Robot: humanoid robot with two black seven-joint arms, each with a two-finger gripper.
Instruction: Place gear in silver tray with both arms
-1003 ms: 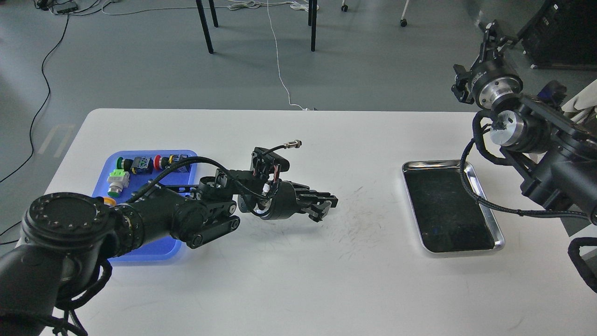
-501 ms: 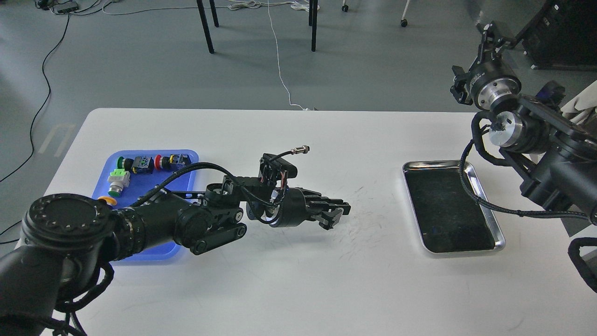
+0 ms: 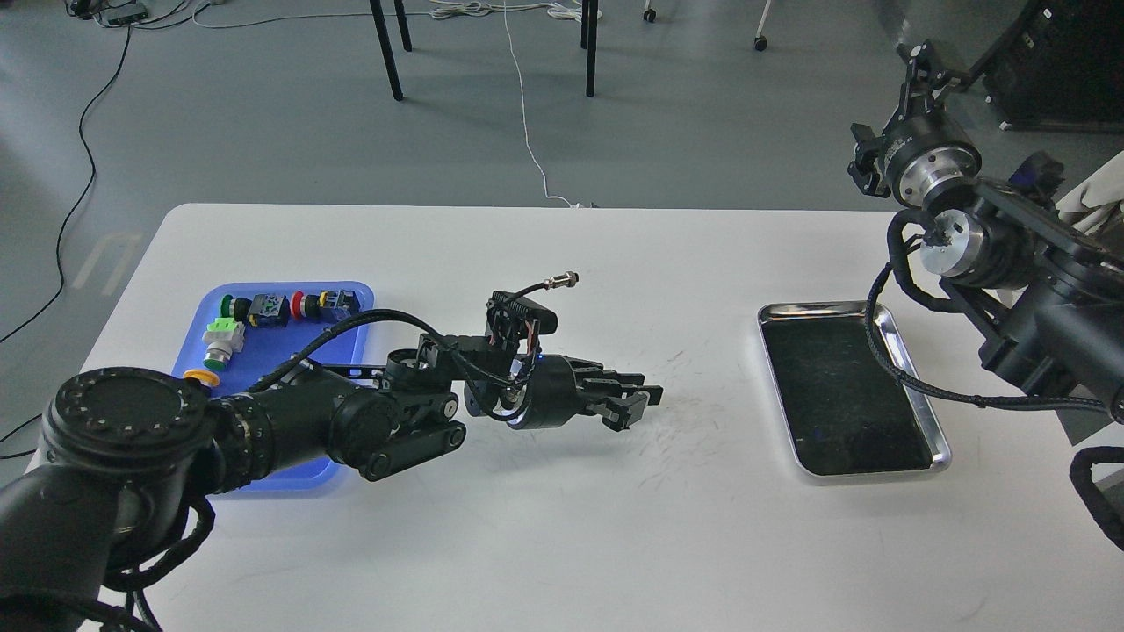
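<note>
The silver tray [image 3: 809, 308] lies on the white table at the right, and its dark bottom is empty. My left gripper [image 3: 639, 402] hovers low over the middle of the table, pointing right toward the tray and about a hand's width short of it. Its dark fingers sit close together, and I cannot make out whether anything is between them. No gear shows anywhere. My right gripper [image 3: 920, 66] is raised high beyond the table's far right corner and points nearly level; it is small and dark. The right arm hangs above the tray's right side.
A blue plastic tray [image 3: 283, 288] at the left holds several push-buttons and switch parts [image 3: 263, 309], partly hidden by my left arm. A black cable [image 3: 904, 373] from the right arm loops over the silver tray's right rim. Chair legs and floor cables lie beyond the table.
My left gripper has moved right, away from the blue tray toward the silver tray, staying at about the same height. The right arm has barely moved.
</note>
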